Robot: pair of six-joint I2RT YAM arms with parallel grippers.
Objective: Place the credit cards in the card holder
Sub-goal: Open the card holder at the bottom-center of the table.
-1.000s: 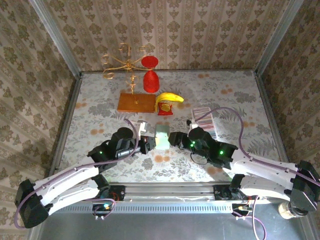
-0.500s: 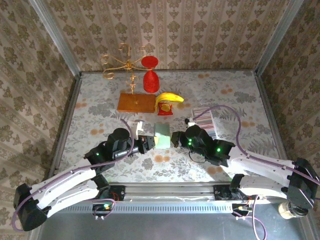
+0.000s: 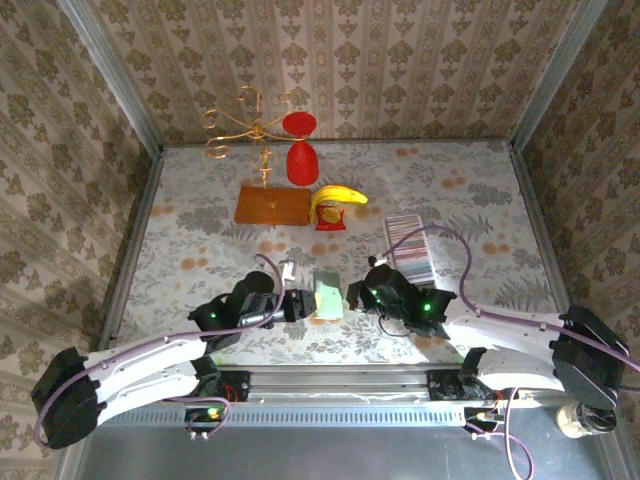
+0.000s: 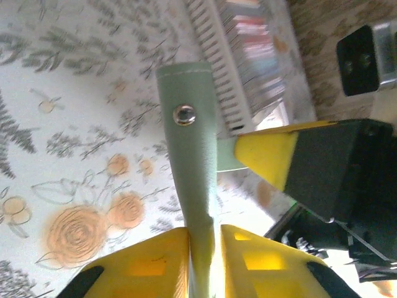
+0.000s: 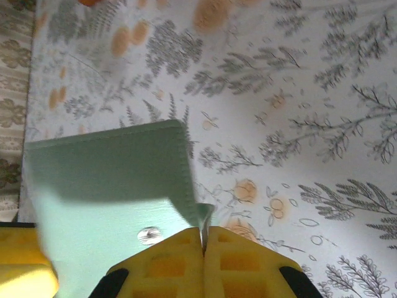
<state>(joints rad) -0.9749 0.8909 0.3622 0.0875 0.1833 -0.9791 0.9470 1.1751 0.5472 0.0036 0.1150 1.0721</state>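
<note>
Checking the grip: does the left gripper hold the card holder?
The left gripper has the card holder between its fingers, but they are opening.

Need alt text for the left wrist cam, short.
The left pincer has the pale green card holder edge-on between parting yellow fingers, with a metal snap facing the camera. The right pincer meets the holder's flap from the right. Behind, blurred credit cards stand in a ribbed clear tray on the floral table.
</note>
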